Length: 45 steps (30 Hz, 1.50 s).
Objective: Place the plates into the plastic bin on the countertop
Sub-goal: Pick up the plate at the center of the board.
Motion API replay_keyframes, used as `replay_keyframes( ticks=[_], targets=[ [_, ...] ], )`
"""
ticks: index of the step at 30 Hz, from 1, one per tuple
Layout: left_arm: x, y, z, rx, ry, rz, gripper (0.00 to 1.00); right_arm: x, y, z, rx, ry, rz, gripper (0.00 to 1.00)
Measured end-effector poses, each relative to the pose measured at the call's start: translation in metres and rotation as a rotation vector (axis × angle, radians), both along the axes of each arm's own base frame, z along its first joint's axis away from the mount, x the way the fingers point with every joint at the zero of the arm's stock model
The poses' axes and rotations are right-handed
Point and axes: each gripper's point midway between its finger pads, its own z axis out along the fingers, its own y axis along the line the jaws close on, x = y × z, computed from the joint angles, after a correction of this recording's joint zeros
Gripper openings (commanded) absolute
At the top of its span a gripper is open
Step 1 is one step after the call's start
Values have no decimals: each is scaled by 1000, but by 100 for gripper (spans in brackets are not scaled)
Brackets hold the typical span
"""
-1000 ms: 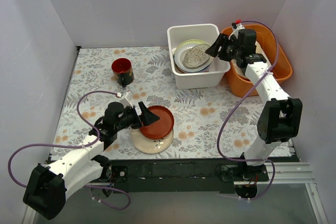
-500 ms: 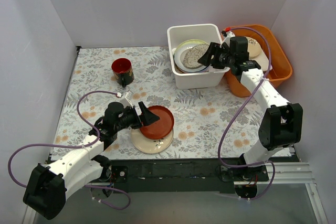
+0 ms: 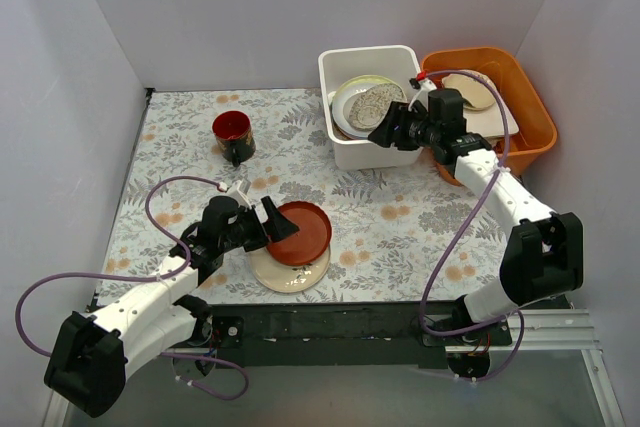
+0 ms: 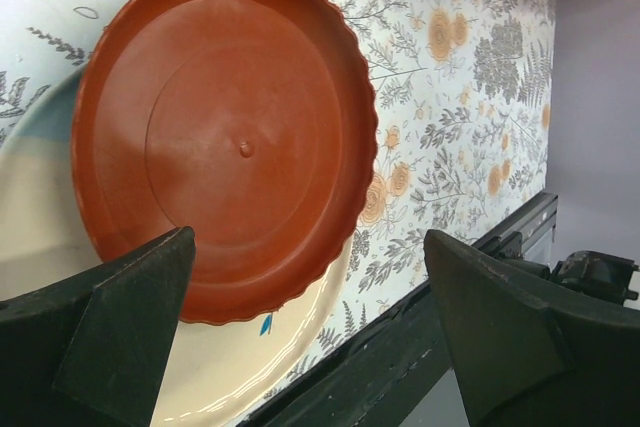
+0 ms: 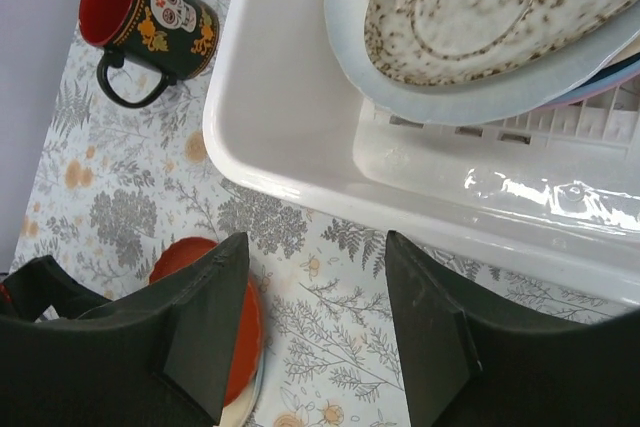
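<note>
Plates outstanding: red plate (image 4: 230, 137) lying on a cream plate (image 4: 40, 247), both on the tabletop (image 3: 400, 227), directly ahead of the left end effector (image 4: 310, 277).
Plates stowed: a leaning stack inside the bin (image 5: 270, 97), just ahead of the right end effector (image 5: 315, 287). A speckled dish (image 5: 480, 7) is uppermost on a light blue plate (image 5: 350, 17); of the ones behind, only edges show.
Left end effector: fingers fully apart, one to each side of the red plate's near rim. Nothing is gripped, and contact cannot be confirmed.
Right end effector: fingers apart and empty, held just outside the bin's near wall.
Handling, judged: the red plate looks rigid, light and smooth-glazed, so likely slippery. Its fluted rim stands up and gives the fingers an edge. The cream plate is flatter and sits tight to the tabletop, so it is harder to get under.
Grip point, judged: pinch the red plate's raised rim on the side nearest the left end effector, one finger inside and one outside.
Risk, judged: a shallow pinch may let the plate swing or slip, and dragging it could shift the cream plate.
Non-task items: cup (image 3: 233, 134) beyond the left end effector; orange tub (image 3: 530, 117) beside the bin, past the right end effector.
</note>
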Motion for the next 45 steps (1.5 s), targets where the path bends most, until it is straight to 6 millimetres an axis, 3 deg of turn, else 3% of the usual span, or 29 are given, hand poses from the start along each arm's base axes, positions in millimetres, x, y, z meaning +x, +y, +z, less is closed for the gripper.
replay_keyframes(
  ticks=[18, 29, 45],
  targets=[
    [0, 7, -12, 46, 50, 37, 98, -62, 36, -68, -30, 127, 140, 61],
    [0, 7, -19, 57, 71, 36, 98, -102, 79, -95, -50, 178, 282, 68],
    [1, 7, -18, 55, 68, 36, 98, -124, 106, -142, -95, 265, 362, 68]
  ],
)
